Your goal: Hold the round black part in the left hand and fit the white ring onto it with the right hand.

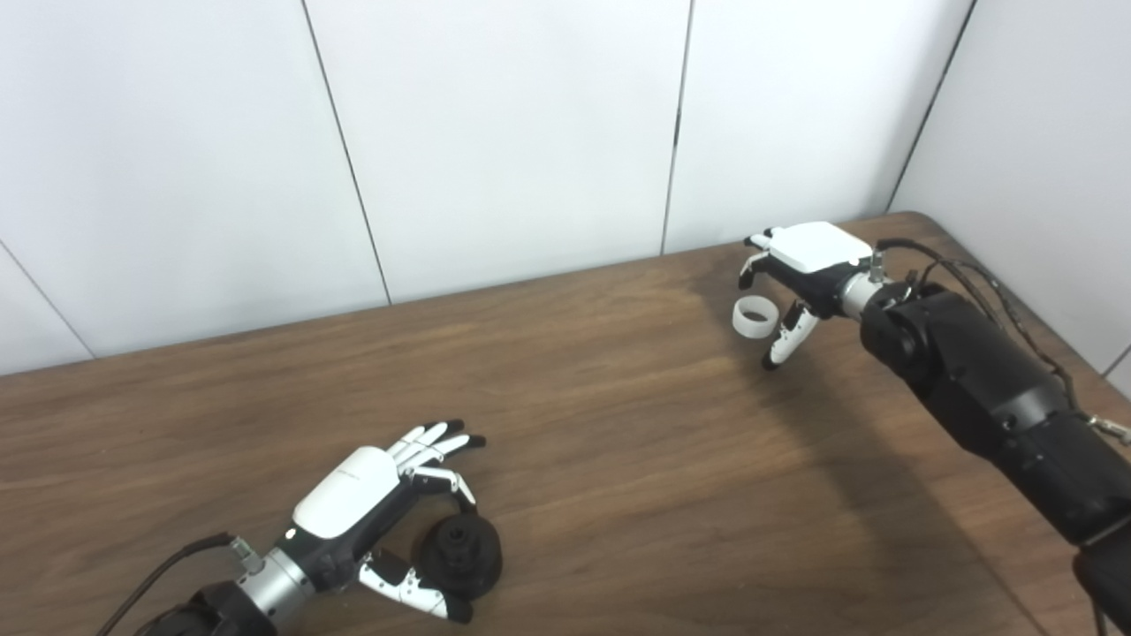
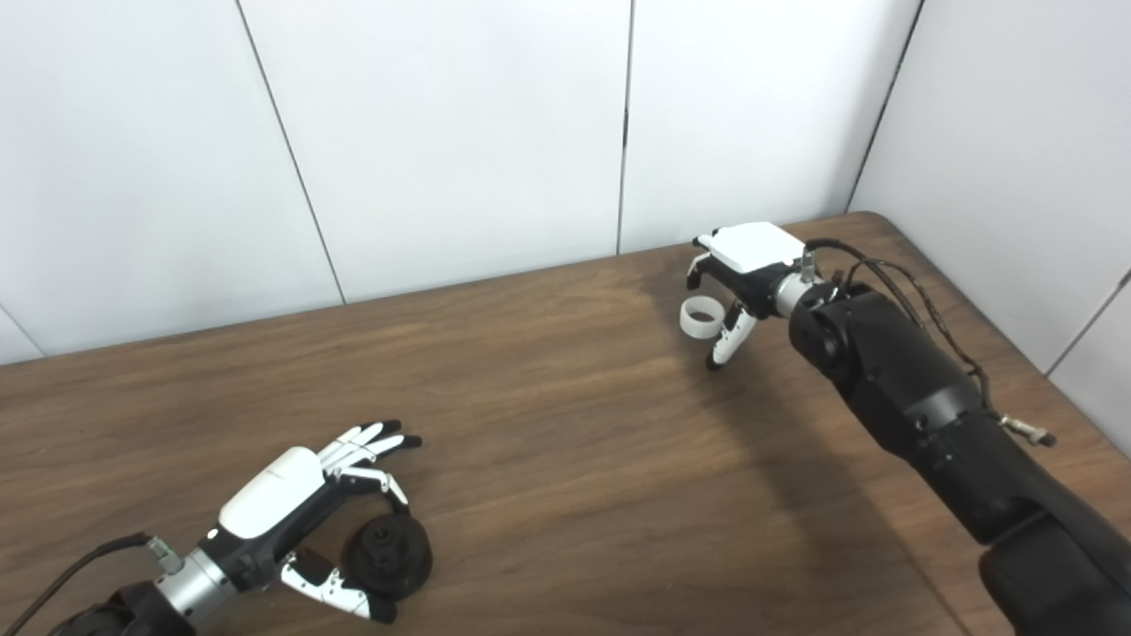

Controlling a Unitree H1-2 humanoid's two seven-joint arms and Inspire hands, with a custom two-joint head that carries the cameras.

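No text, label or number is legible anywhere — nothing to read.

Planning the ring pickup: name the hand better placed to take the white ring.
Right. The right hand arches open directly over the white ring; the left hand sits across the table at the round black part.

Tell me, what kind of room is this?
Probably a test booth or lab bench, not a home: a bare wooden table boxed in by plain white wall panels, with only a white ring and a round black part set out.
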